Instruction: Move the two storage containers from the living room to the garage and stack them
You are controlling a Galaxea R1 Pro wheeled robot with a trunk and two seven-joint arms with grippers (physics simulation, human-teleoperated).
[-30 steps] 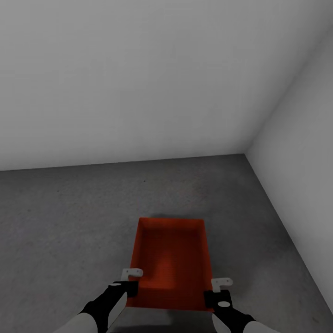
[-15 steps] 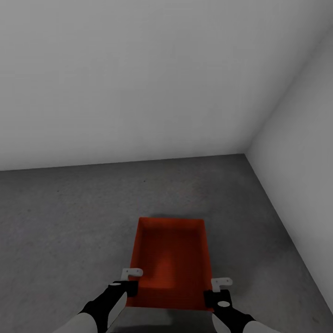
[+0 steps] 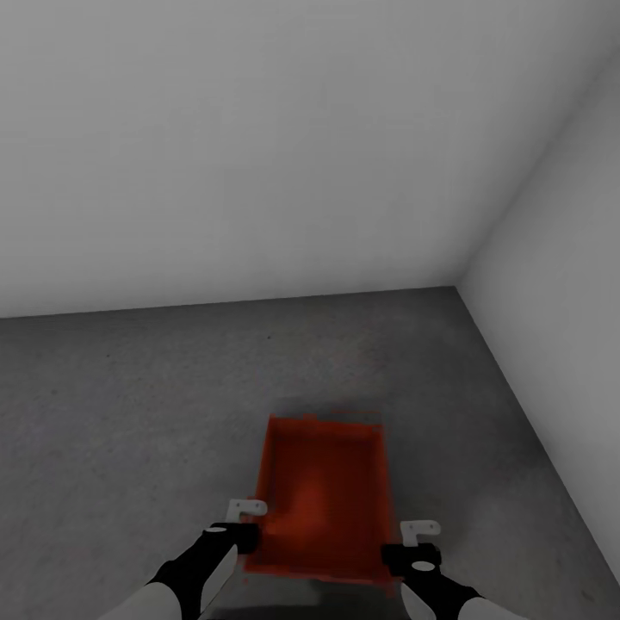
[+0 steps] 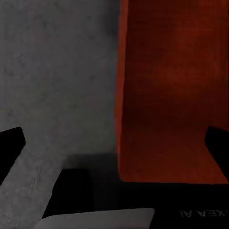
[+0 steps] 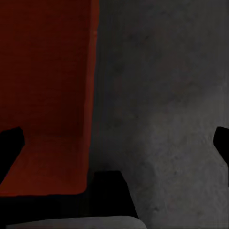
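An orange-red storage container [image 3: 320, 499] lies low on the dark grey garage floor [image 3: 129, 413], just ahead of my arms; its outline is blurred and a second faint rim shows at its far edge. My left gripper [image 3: 244, 522] stands open astride its left wall [image 4: 120, 95], and the black fingertips [image 4: 10, 143] are spread far apart. At the right wall [image 5: 91, 95], my right gripper [image 3: 417, 539] is open the same way. I cannot tell whether a second container lies beneath.
Plain white-grey walls meet in a corner [image 3: 458, 284] ahead on the right. The right wall [image 3: 560, 301] runs well off to the container's right. Bare concrete stretches to the left and ahead.
The container has dropped a little and looks smaller, darker and blurred. My right gripper has shifted slightly outward to the right. The left gripper has stayed in place.
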